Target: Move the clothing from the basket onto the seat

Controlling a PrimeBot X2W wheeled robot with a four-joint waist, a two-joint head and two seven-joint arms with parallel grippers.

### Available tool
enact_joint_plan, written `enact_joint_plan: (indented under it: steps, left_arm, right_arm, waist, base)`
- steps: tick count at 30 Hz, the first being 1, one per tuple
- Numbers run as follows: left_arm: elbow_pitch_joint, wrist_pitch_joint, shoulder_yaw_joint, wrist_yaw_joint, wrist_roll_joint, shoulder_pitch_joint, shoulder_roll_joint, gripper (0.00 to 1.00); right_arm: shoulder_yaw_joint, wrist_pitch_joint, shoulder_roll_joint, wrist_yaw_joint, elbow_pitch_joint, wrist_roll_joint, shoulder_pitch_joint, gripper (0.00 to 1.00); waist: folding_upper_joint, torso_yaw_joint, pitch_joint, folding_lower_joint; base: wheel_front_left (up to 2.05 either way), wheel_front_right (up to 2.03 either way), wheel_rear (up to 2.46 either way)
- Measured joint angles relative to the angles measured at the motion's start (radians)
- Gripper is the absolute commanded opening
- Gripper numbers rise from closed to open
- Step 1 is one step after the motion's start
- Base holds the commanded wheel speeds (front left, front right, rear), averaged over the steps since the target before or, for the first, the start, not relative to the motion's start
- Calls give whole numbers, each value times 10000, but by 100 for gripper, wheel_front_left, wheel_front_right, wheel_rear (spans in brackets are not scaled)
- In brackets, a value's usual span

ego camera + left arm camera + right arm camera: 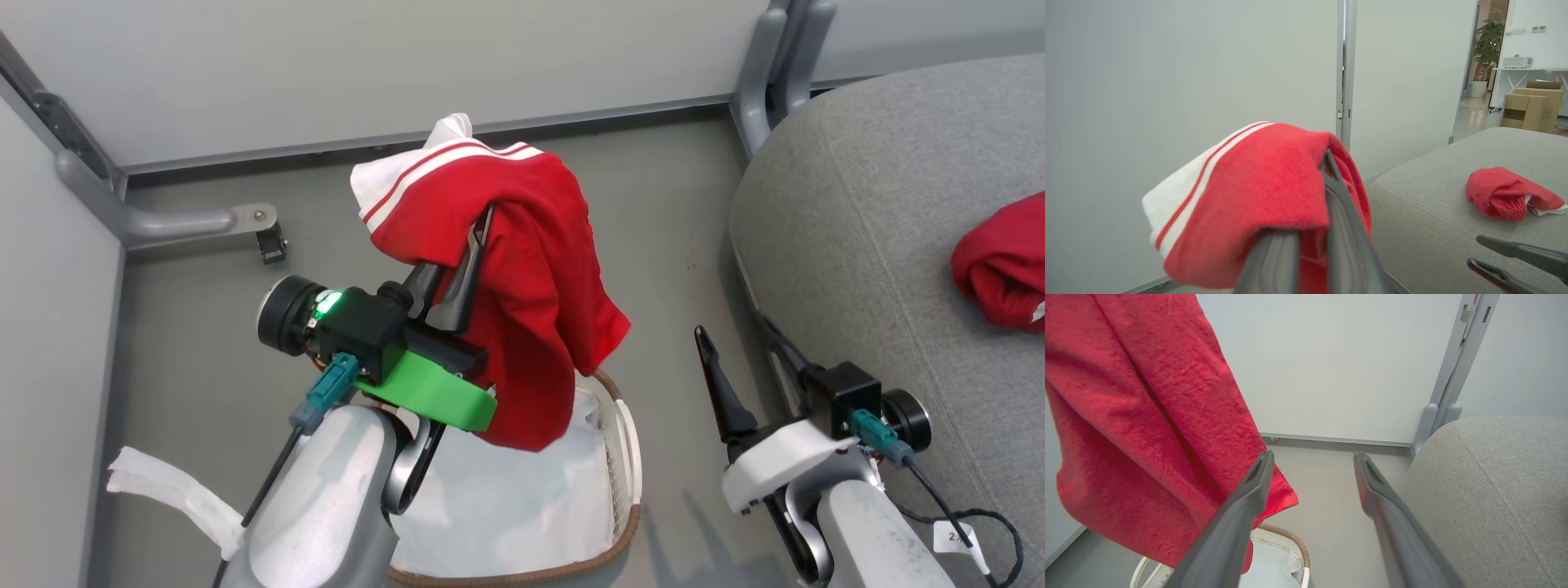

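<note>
Left pincer (480,229) aloft, clamped on striped red garment (539,269) — right pincer (1313,455) spread apart beside seat (857,245).

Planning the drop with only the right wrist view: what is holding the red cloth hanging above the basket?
Observer: The left tool is shut on that striped red garment, lifted above the basket.
Operator: Anything on the seat already?
Observer: Yes, a second red garment lies bunched on the seat.
Operator: More clothing in the basket?
Observer: The head view shows white liner there; the left arm and the hanging garment hide part.
</note>
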Motion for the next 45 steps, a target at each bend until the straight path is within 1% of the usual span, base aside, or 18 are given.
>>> enact_joint_plan:
  steps: [11, 15, 19, 24, 29, 32, 37, 45]
  left_arm:
    - [-550, 2, -17, 0, -174, 18, -6, 0]
    - [-612, 0, -59, 15, -188, 18, -8, 0]
    - [-656, 0, -134, 58, -196, 18, -8, 0]
    - [-646, 0, -224, 102, -244, 11, -10, 0]
    - [-598, 0, -328, 144, -276, -1, -8, 0]
    - [-600, 0, -431, 150, -437, -6, -10, 0]
    - [-639, 0, -817, 203, -644, -96, -10, 0]
    - [-732, 0, -1392, 359, -849, -192, -10, 0]
  right_arm:
    - [136, 0, 0, 0, 29, 27, 133, 100]
    - [393, 0, -4, 0, -167, 159, 107, 100]
    - [970, 0, -2, 0, -477, 284, -161, 100]
    - [2056, 0, 0, 0, -884, 518, -768, 100]
    - [3358, 0, 2, 0, -965, 803, -1384, 100]
    - [3929, 0, 2, 0, -849, 905, -1719, 100]
    - [4405, 0, -2, 0, -451, 1016, -2126, 100]
    - [4635, 0, 4, 0, 407, 959, -2555, 100]
  waist:
    - [0, -54, -273, 0]
    - [0, -37, -210, 0]
    - [0, -2, -144, 0]
    - [0, 87, -84, 0]
    - [0, 203, -41, 0]
    - [0, 290, -23, 0]
    - [0, 488, -6, 0]
    - [0, 824, -23, 0]
  base:
    - [0, 0, 0]
    - [0, 0, 0]
    - [0, 0, 0]
    - [0, 0, 0]
    - [0, 0, 0]
    - [0, 0, 0]
    - [0, 0, 0]
    - [0, 0, 0]
